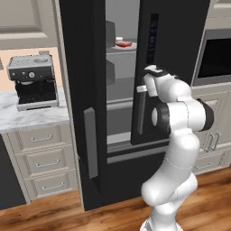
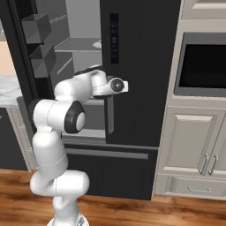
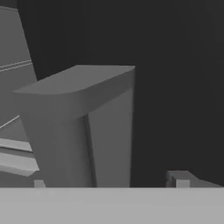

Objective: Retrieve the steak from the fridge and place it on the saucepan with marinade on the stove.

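Observation:
The black fridge [image 1: 180, 27] stands with its left door [image 1: 83, 90] swung open and its right door [image 2: 145, 66] closed. Deep on an upper grey shelf lies the red steak [image 1: 123, 43]. My gripper [image 1: 143, 89] is at the top of the right door's vertical bar handle [image 1: 141, 113]. In the hand view the gripper [image 3: 109, 181] is open, with the handle [image 3: 87, 131] standing between its two fingertips [image 3: 178, 178] and a gap only on the right side. The saucepan and the stove are out of view.
A coffee machine [image 1: 34, 81] sits on the marble counter [image 1: 31, 119] left of the fridge, above drawers [image 1: 43, 162]. A built-in oven [image 2: 203, 64] and cream cabinets [image 2: 194, 145] flank the right side. The open left door juts toward me.

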Motion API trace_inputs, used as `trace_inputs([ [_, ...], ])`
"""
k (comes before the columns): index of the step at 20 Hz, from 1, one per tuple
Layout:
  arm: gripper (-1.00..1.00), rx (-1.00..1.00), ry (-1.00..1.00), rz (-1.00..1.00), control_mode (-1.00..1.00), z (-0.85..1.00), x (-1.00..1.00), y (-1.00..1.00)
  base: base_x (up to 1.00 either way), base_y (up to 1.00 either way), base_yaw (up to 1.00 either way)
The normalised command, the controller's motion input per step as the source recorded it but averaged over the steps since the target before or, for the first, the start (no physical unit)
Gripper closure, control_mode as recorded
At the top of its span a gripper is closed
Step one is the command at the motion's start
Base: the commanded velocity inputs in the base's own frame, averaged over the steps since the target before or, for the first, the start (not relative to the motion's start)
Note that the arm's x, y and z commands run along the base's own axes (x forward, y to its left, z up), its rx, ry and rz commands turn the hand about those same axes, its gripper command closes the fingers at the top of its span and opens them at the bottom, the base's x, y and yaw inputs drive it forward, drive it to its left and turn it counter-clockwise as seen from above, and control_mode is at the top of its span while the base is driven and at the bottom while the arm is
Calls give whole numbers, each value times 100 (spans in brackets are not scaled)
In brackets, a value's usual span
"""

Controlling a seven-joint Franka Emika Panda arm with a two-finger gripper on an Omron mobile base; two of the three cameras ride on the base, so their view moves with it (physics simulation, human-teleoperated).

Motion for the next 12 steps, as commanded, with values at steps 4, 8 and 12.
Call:
trace_inputs([
  [4,100,0,2,0,-100,0,32,7,0,0,0],
  [8,100,0,0,0,-100,12,-79,-45,0,0,0],
  [12,100,0,4,0,-100,17,-100,-78,0,0,0],
])
